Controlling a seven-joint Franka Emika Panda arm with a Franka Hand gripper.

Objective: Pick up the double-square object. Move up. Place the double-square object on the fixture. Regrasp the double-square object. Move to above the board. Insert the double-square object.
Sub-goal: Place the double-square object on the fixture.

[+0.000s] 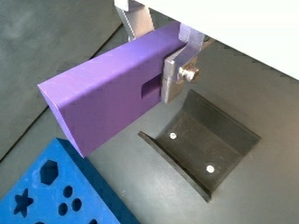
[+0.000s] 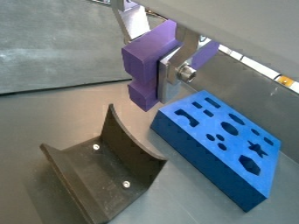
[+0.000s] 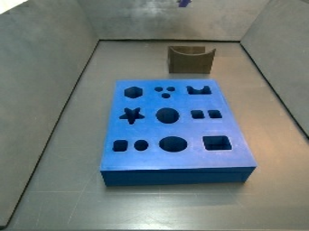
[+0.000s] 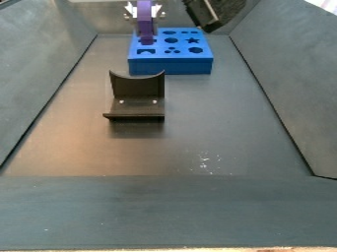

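Note:
My gripper (image 1: pixel 158 51) is shut on the double-square object (image 1: pixel 103 103), a light-purple block pinched between the silver fingers (image 1: pixel 179 72). It hangs in the air, touching nothing below. In a wrist view its stepped end (image 2: pixel 145 68) points down between the fixture (image 2: pixel 107 164) and the board (image 2: pixel 194 163). The olive-brown fixture (image 3: pixel 190 60) stands beyond the blue board (image 3: pixel 151 103), notch upward and with nothing in it. In a side view the gripper (image 4: pixel 142 14) is high at the far end, with the block (image 4: pixel 142 37) in front of the board's left part. Only a purple speck (image 3: pixel 183 3) shows at the other side view's edge.
Sloping grey walls (image 3: pixel 60 81) enclose the dark floor (image 4: pixel 171 167) on all sides. The fixture (image 4: pixel 136 98) stands on the floor nearer the camera than the board. A dark camera mount (image 4: pixel 208 12) hangs beside the gripper.

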